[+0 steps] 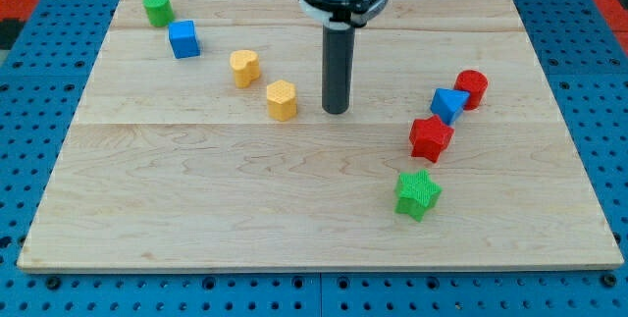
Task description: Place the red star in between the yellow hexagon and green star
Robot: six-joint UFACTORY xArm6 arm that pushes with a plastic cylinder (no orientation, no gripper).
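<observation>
Green star [418, 194] nearest, low on the wooden board [294, 219], at about 4 o'clock from board centre. Red star [430, 138] just above it, at 12 o'clock from the green star, a small gap between them. Blue block [449, 104], shape unclear, sits at 1 o'clock of the red star, touching or nearly so; red cylinder [472, 89] right behind it. My tip [337, 111] is down on the board near centre, well apart from the red star, which lies at 4 o'clock of it. No pincer on this rod, so no jaw state to tell. Yellow hexagon [282, 99] just at 9 o'clock of tip, not touching. Second yellow block [244, 67], then blue cube [183, 38], green cylinder [157, 8] farthest, 10 o'clock.
</observation>
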